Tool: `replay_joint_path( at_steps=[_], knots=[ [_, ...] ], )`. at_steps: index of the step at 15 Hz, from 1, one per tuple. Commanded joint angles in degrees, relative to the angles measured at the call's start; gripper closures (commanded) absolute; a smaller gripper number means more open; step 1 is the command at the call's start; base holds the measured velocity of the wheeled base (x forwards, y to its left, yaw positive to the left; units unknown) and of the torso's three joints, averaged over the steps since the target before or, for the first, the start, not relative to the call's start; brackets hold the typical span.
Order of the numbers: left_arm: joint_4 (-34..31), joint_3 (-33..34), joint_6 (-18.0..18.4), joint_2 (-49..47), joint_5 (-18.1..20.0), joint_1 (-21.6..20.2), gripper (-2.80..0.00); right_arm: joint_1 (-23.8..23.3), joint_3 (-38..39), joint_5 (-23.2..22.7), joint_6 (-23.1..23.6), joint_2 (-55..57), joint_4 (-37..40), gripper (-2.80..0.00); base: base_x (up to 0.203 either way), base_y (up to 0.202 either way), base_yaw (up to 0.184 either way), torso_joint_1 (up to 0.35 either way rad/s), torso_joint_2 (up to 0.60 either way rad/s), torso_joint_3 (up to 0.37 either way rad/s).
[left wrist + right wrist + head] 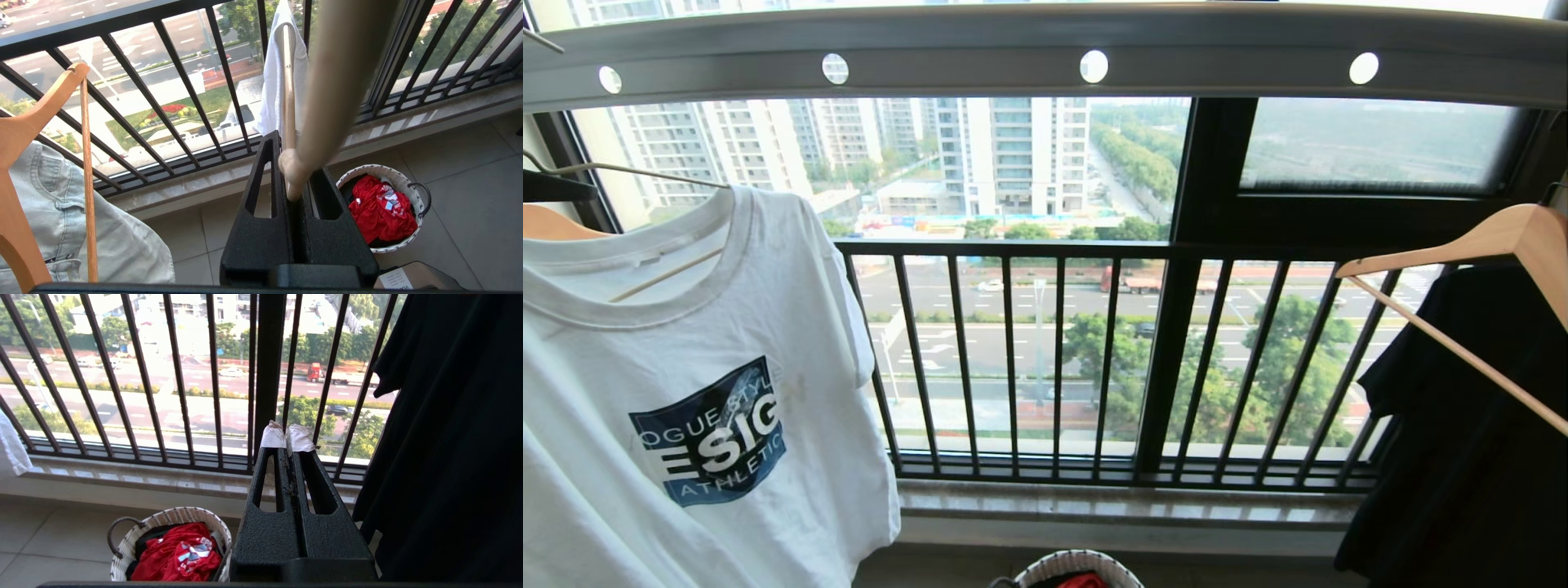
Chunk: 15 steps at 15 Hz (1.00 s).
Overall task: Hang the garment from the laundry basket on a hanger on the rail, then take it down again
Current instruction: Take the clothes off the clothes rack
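The white T-shirt with the dark blue chest logo hangs on a hanger held by the left gripper in front of the grey rail, which has a row of round holes. In the left wrist view the left gripper has its fingers pressed together on a pale wooden hanger bar, and the white cloth of the T-shirt drapes over the far end of this bar.

The right gripper has its fingers pressed together on nothing; it is near the black barred window railing, beside the black garment.

The white woven laundry basket stands on the tiled floor close to the window sill, with red clothing inside. A pale denim garment hangs on a wooden hanger beside the left gripper.
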State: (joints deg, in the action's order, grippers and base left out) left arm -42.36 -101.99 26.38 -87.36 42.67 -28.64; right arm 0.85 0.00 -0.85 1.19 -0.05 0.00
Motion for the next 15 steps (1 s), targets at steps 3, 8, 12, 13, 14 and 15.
replay_joint_path(
  at_steps=[3, 8, 12, 13, 14, 15],
  knots=[
    [-0.7, 1.8, -0.7, 4.3, 0.2, 0.0, 0.0, 0.0, 0.0, 0.0, 0.0, 0.0, 0.0, 0.0, 0.0, 0.0, 0.0, 0.0, 0.0, 0.0],
    [-7.8, 7.3, -0.6, 7.6, 0.5, 6.2, 0.0, 0.0, 0.0, 0.0, 0.0, 0.0, 0.0, 0.0, 0.0, 0.0, 0.0, 0.0, 0.0, 0.0],
    [-6.8, 17.3, -0.7, 8.9, 0.6, 14.6, 0.0, 0.0, 0.0, 0.0, 0.0, 0.0, 0.0, 0.0, 0.0, 0.0, 0.0, 0.0, 0.0, 0.0],
    [-4.9, 20.1, -0.7, 8.9, 0.6, 16.2, 0.0, 0.0, 0.0, 0.0, 0.0, 0.0, 0.0, 0.0, 0.0, 0.0, 0.0, 0.0, 0.0, 0.0],
    [-2.1, 23.4, -0.8, 8.8, 0.6, 17.8, 0.0, 0.0, 0.0, 0.0, 0.0, 0.0, 0.0, 0.0, 0.0, 0.0, 0.0, 0.0, 0.0, 0.0],
    [2.3, 27.6, -0.9, 8.4, 0.6, 19.7, 0.0, 0.0, 0.0, 0.0, 0.0, 0.0, 0.0, 0.0, 0.0, 0.0, 0.0, 0.0, 0.0, 0.0]
  ],
)
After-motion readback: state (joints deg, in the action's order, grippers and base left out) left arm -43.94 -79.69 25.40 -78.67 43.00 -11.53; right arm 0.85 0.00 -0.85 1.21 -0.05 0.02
